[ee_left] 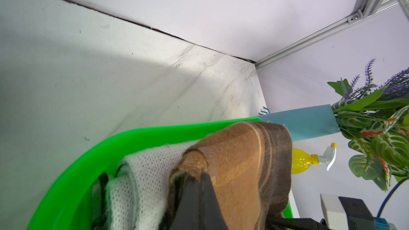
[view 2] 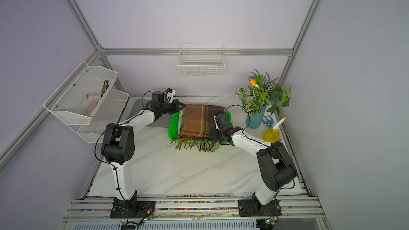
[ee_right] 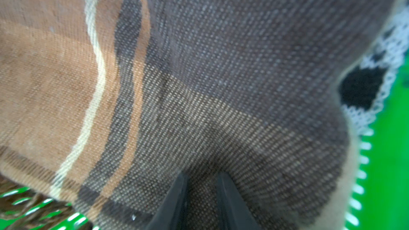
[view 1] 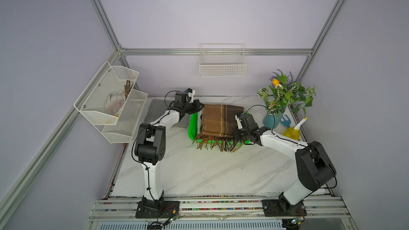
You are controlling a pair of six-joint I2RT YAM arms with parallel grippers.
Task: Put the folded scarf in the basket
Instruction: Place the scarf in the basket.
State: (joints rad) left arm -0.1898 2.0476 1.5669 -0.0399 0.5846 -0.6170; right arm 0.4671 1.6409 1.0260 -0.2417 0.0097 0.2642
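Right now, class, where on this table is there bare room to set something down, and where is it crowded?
Free: the broad table front, bordered by the two arm bases and the fringe of the scarf. Crowded: the back, where the grey mat, basket, vase and spray bottle lie side by side.

Wire wall basket (view 1: 222, 67), mesh shelf (view 1: 95, 98), blue vase (view 1: 271, 121), yellow spray bottle (view 1: 291, 133).

The brown, striped folded scarf (view 1: 221, 118) lies flat in the green basket (view 1: 192, 127), between the left gripper (view 1: 201, 105) and the right gripper (view 1: 239, 140). Its fringe hangs over the rim.
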